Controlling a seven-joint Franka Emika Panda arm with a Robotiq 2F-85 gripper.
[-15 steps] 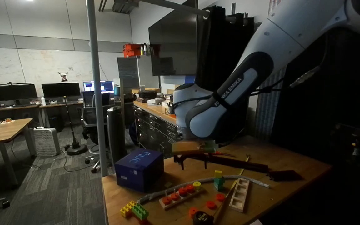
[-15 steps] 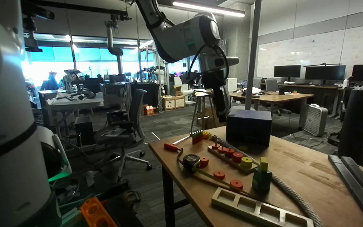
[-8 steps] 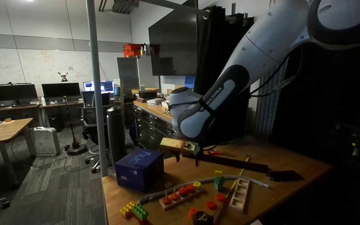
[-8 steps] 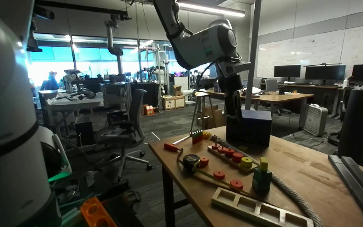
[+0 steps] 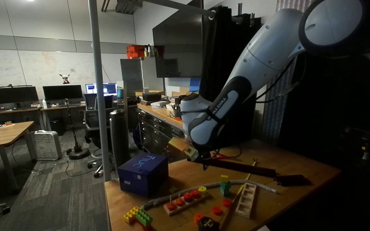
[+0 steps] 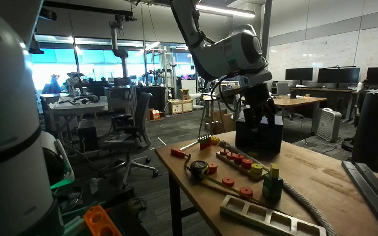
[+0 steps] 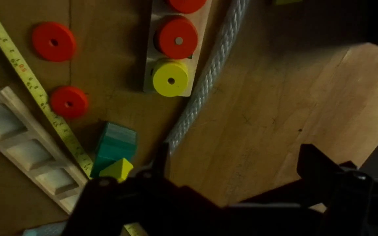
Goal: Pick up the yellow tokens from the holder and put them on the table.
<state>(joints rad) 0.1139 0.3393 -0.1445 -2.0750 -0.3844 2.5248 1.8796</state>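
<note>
The yellow tokens look like a small stack of round discs with a centre hole, at the near end of the wooden holder. They also show in both exterior views. Red discs fill the rest of the holder's row. My gripper is open and empty, with its fingers wide apart above bare table. In the wrist view the tokens lie ahead of the left finger. In an exterior view the gripper hangs in front of the blue box, above and behind the holder.
A dark blue box stands beside the holder. A grey rope runs along the holder's side. A green block with a yellow block on top, loose red discs, a tape measure and a wooden tray lie nearby.
The gripper has come lower and, in an exterior view, moved right to in front of the blue box. The wrist has turned so both fingers show. The tokens have not moved.
</note>
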